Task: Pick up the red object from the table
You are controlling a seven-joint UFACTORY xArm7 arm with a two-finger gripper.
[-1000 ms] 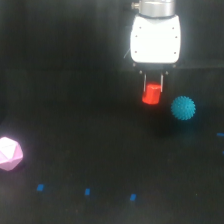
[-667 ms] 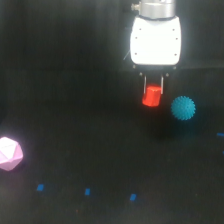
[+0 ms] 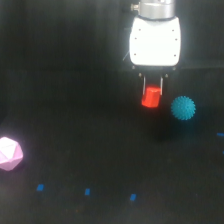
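The red object [image 3: 151, 97], a small stubby faceted block, hangs between my gripper's [image 3: 152, 89] two thin fingers, tilted slightly. It is off the black table [image 3: 90, 150], with a faint shadow on the surface below and to the exterior view's right. My gripper is shut on it, beneath the white wrist body [image 3: 155, 41] in the upper middle of the view.
A cyan spiky ball [image 3: 183, 107] lies just to the exterior view's right of the held block. A pink polyhedron [image 3: 9, 153] rests at the left edge. Small blue marks [image 3: 87, 191] dot the near part of the table.
The gripper and the red object have shifted very slightly; the block stays clamped in the fingers. The ball and the polyhedron have not moved.
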